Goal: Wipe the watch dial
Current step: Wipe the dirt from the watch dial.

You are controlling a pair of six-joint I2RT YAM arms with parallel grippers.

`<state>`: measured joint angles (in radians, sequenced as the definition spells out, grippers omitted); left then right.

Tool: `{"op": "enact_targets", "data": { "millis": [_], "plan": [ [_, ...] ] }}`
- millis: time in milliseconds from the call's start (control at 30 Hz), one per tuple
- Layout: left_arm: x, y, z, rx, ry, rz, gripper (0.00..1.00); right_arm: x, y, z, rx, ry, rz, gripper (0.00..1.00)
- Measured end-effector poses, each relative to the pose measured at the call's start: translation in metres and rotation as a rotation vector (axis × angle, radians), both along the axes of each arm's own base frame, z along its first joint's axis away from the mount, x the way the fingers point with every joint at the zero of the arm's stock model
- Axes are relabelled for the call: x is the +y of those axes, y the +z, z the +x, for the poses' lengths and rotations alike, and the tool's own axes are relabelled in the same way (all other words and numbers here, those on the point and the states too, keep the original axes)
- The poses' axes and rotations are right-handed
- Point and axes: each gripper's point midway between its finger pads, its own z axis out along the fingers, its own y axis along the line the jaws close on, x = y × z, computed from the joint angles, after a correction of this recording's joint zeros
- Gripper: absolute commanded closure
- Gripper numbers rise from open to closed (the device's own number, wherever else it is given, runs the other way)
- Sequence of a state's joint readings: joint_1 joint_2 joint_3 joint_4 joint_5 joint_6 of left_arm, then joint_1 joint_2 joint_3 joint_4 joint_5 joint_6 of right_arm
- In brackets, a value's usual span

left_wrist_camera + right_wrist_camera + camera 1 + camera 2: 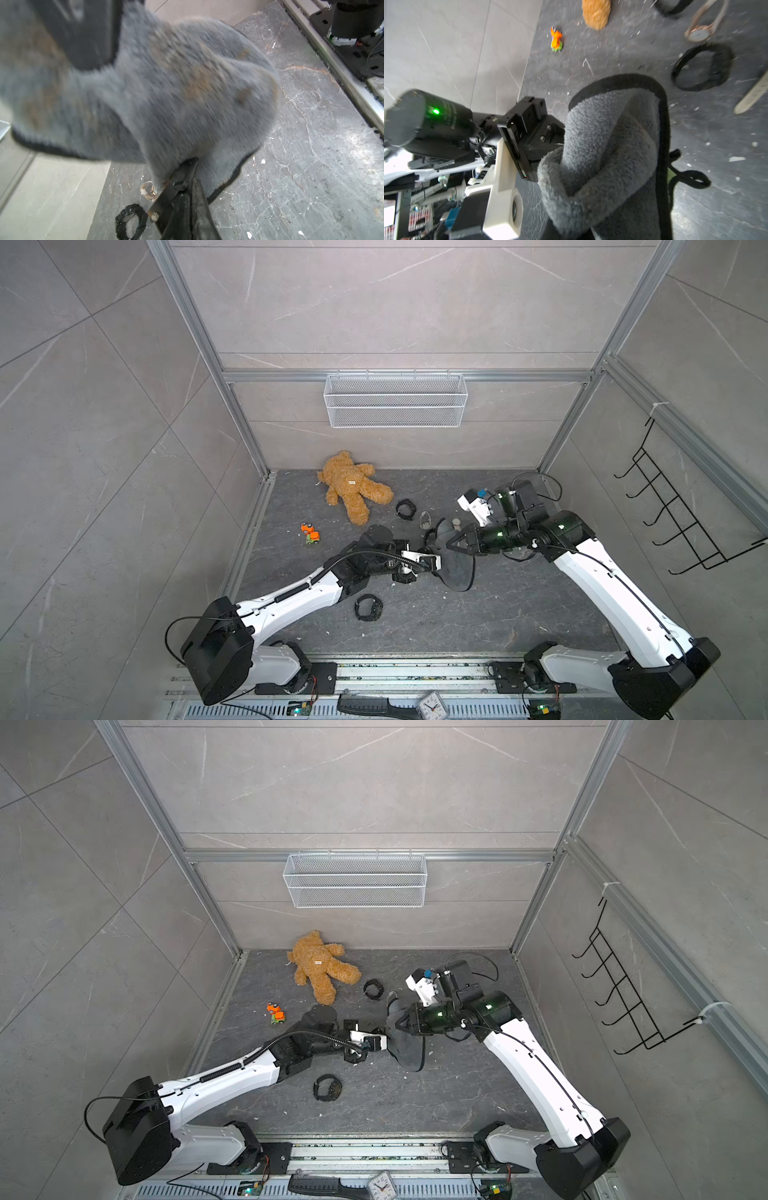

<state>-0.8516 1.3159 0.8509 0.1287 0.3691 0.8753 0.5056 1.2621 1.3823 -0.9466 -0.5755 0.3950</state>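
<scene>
Since the grey microfibre cloth (457, 568) was bunched over the spot where the two arms met, arranging it in the air between both grippers seemed to be the step in hand. The right gripper (451, 541) was closed on a fold of that cloth and held it against the tip of the left gripper (192, 172), whose jaws were pressed together with their ends buried in the pile. In the left wrist view a small glassy, gold-rimmed piece (148, 189) peeked out just beside those jaws and under the cloth's edge. It was a watch lying loose on the floor below, not pinched by the left jaws and not being wiped. Two black watches (368, 608) (406, 509) lay loose on the dark floor (478, 614), one near the left arm and one beside the teddy bear (353, 487). The next move would likely call for further arranging the cloth between both grippers before any wiping, without dragging the cloth free.
</scene>
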Motion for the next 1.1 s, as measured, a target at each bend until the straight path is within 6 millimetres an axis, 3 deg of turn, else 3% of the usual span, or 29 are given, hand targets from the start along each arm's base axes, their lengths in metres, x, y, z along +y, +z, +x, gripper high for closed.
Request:
{"op": "enact_targets", "data": {
  "millis": [167,367,633,1100],
  "plan": [
    [-0.002,-0.001,-0.003,-0.034,-0.021,0.009,1.00,0.012,-0.013,-0.004,0.023,0.022,-0.038,1.00],
    [-0.001,-0.005,-0.007,-0.056,-0.033,0.010,1.00,0.013,-0.028,0.000,0.058,-0.009,-0.051,1.00],
    [0.006,0.005,-0.003,-0.106,0.006,0.007,1.00,0.013,-0.047,0.004,0.083,-0.026,-0.075,1.00],
    [0.003,0.030,-0.007,-0.169,-0.017,-0.054,1.00,-0.019,-0.079,0.005,0.079,-0.094,-0.271,1.00]
  ]
}}
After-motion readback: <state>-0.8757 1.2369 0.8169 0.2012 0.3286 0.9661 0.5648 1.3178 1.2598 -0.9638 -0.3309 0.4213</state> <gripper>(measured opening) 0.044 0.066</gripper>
